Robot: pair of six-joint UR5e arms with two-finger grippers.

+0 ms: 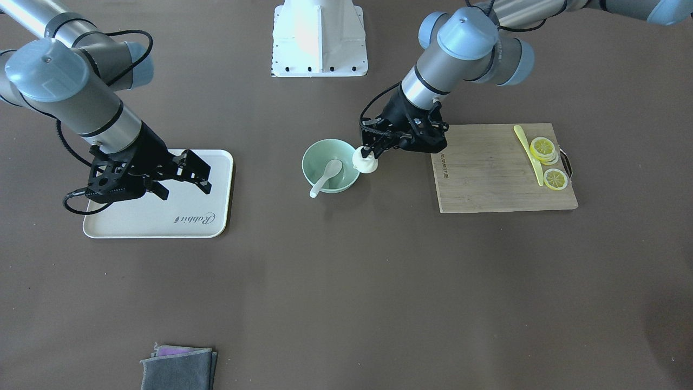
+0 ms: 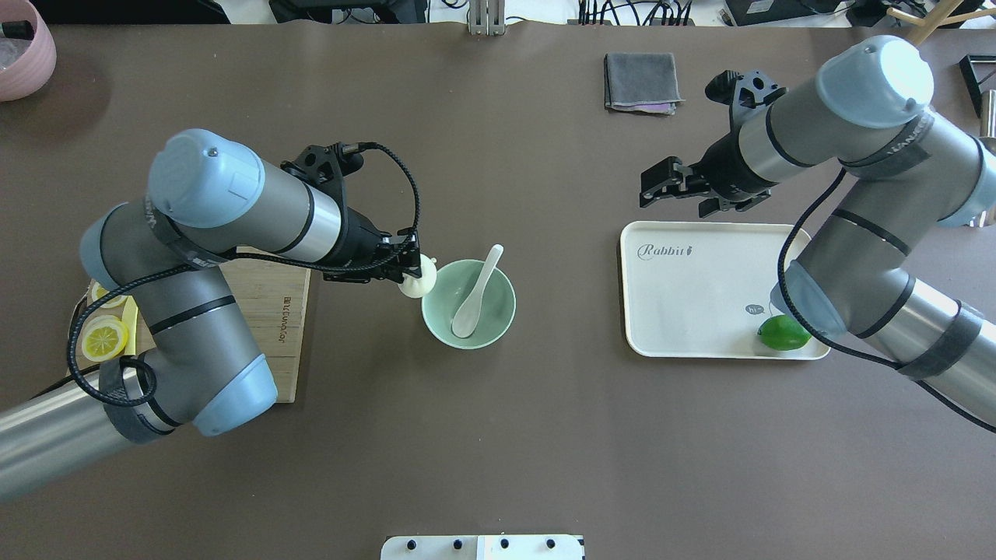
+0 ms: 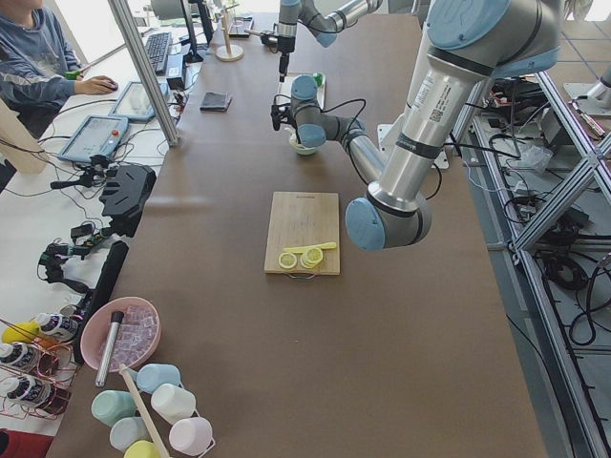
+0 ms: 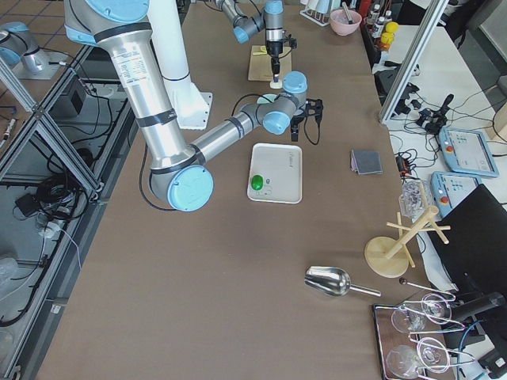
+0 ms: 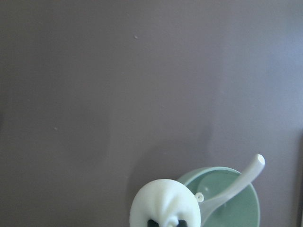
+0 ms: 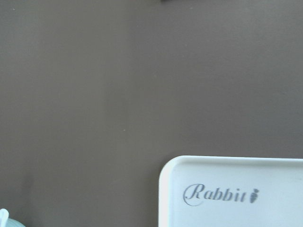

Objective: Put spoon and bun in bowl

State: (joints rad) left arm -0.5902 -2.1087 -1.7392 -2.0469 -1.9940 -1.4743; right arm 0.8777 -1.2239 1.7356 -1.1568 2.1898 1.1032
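Brown matting covers the table (image 2: 498, 435), and the bowl (image 2: 467, 343) stands near its middle. It sits between a wooden board (image 2: 272, 311) and a cream tray (image 2: 700, 311).

The spoon (image 2: 476, 295) lies in the bowl, scoop down in the hollow. Its handle leans out over the far rim.

The left gripper (image 1: 370, 152) is opening around the twisted peak of the bun (image 1: 365, 162). It has the bun at the bowl's rim on the board side, not yet over the hollow. I cannot tell how high above the table the bun hangs.

The right gripper (image 2: 675, 187) hovers by the tray's far edge with its jaws apart, grasping nothing.

The bun looks light and probably somewhat soft. The peak is the sensible place to pinch it, being narrow enough for the fingers while the round body would be too wide. Such a small purchase may let the bun swing or slip, so a slow carry seems wise.

The bowl looks light and smooth, and a nudge at the rim could slide it. The spoon takes up part of the hollow. A bun dropped on its handle might lever it out, so the free side of the bowl is the better landing place.
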